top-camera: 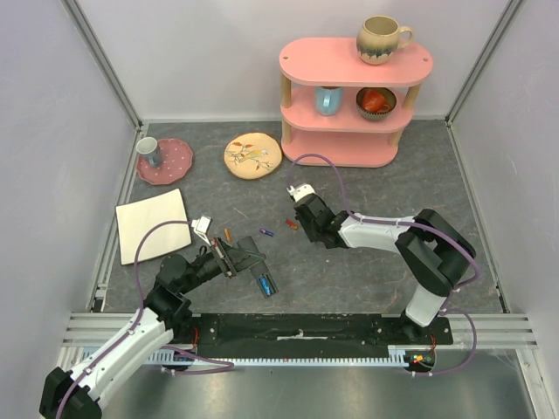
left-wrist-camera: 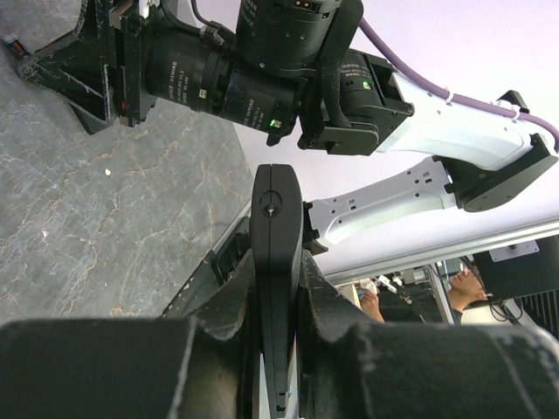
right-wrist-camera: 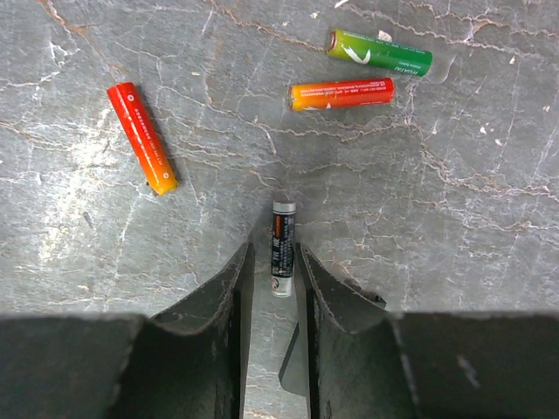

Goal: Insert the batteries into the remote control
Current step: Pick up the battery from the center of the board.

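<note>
1. Nearest, of the two arms, the left gripper (left-wrist-camera: pixel 277 271) is clamped tight on the one remote control (left-wrist-camera: pixel 276 209), its fingers pressing the slim black bar's two long faces.
2. The remote's near end is lost behind those fingers. From overhead it lies slantwise just right of that gripper, with a blue patch (top-camera: pixel 264 282) at its near end. I cannot tell whether that patch is a cell, or whether the bar rests on the table (top-camera: pixel 367 262).
3. Four batteries show in the right wrist view. A black-and-silver cell (right-wrist-camera: pixel 281 249) lies between the fingers of the right gripper (right-wrist-camera: pixel 275 253). The jaws stand narrowly parted and a strip of table shows on one side of the cell, so they are not pinching it.
4. Beyond it lie a red cell (right-wrist-camera: pixel 141 137) off to one side and, on the other, an orange cell (right-wrist-camera: pixel 341 93) beside a green cell (right-wrist-camera: pixel 379 51), apart from each other.
5. From overhead the cells are mere flecks. An orange fleck (top-camera: pixel 228 234) and a blue fleck (top-camera: pixel 267 232) lie between the two grippers, and I cannot match them to the wrist view.
6. One white sheet (top-camera: pixel 154 225) lies at the left.
7. There are two plates: a pink plate (top-camera: pixel 175 164) carrying one grey cup (top-camera: pixel 148 150), and a floral plate (top-camera: pixel 252 155).
8. Farthest is one pink shelf (top-camera: pixel 349 63). A beige mug (top-camera: pixel 382 39) stands on top. On the tier below are a blue mug (top-camera: pixel 328 100) and a bowl (top-camera: pixel 389 112) holding a red fruit or vegetable.
</note>
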Available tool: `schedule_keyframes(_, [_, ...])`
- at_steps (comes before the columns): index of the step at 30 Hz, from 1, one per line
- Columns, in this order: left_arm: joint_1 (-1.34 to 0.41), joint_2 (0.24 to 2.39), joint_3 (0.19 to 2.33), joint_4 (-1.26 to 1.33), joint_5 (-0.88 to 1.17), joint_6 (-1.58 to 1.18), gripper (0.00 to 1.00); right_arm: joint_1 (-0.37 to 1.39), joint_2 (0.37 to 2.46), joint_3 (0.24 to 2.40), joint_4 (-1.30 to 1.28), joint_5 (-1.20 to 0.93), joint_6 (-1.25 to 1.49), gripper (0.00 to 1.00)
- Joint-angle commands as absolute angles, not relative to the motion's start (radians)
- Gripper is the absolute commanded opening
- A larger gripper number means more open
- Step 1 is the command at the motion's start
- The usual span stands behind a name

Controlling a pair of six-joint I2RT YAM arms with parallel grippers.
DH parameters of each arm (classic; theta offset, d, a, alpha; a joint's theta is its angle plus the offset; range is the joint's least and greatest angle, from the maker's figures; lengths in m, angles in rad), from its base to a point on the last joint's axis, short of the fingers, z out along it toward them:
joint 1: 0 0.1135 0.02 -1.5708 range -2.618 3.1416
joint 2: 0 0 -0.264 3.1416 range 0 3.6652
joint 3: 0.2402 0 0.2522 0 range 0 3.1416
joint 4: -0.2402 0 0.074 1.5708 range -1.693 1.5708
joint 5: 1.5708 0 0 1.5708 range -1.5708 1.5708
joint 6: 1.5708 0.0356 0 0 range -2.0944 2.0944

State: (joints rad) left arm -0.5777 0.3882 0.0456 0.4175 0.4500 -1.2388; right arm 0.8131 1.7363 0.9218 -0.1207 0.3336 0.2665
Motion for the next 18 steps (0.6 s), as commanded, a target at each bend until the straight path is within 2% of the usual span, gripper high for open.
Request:
schedule_keyframes(1, [-0.572,0.388,0.017,0.453,0.448,-1.215,0.02,0.808,1.738,0.868,-0.186,0.262,0.316,0.32])
schedule_keyframes(6, [-0.572,0.397,0.017,0.46,0.446,-1.216,0.02,0.807,1.738,0.867,-0.199,0.236,0.333,0.28])
schedule_keyframes(12, [-0.572,0.4,0.015,0.463,0.443,-1.215,0.02,0.804,1.72,0.857,-0.209,0.235,0.359,0.34])
schedule_keyframes(18, [-0.572,0.408,0.014,0.474,0.443,-1.215,0.02,0.801,1.72,0.854,-0.218,0.226,0.365,0.31])
